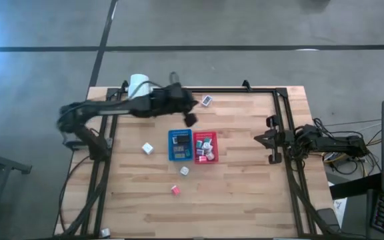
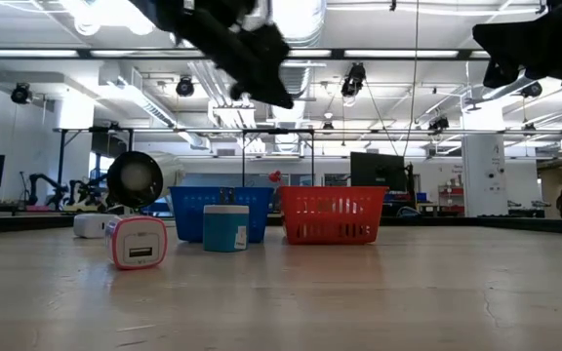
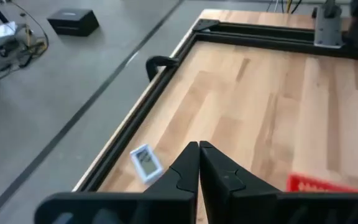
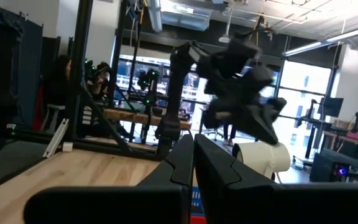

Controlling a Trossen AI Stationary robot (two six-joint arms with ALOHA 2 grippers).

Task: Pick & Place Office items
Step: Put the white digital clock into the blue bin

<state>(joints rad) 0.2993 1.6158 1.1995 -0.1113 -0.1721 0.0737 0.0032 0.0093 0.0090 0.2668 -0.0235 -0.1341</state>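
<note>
Pale planked wood table (image 1: 245,180), matt; perforated plastic trays (image 1: 180,145).

A light wooden bench (image 1: 245,180) is seen at the frame's centre. On it a blue tray (image 1: 179,145) and a red tray (image 1: 205,147) are set side by side. A white cube (image 1: 148,148) lies left of them, a pale cube (image 1: 185,171) and a pink cube (image 1: 175,190) below, a flat item (image 1: 207,101) near the upper edge, and a white cylinder (image 1: 137,85) at upper left.
</note>
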